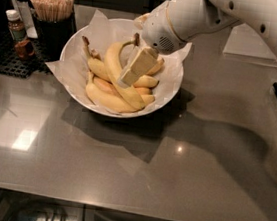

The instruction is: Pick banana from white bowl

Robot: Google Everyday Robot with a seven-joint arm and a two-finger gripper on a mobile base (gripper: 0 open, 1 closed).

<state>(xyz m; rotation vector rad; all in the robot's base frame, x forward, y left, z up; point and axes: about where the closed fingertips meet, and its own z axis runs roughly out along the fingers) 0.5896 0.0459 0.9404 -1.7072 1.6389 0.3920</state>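
White bowl, paper-lined, on grey countertop.

Camera view, item one: the banana, longest of the lot, dark stem at the rear, lying inside the bowl across the shorter bananas.

Item two: gripper, cream-coloured, angled down onto the banana's mid-length (open or closed: cannot tell).

Step in hand, by judgement: positioned for the grasp, banana not yet lifted. Next move calls for a firm hold across the fruit, then a straight rise clear of the paper.
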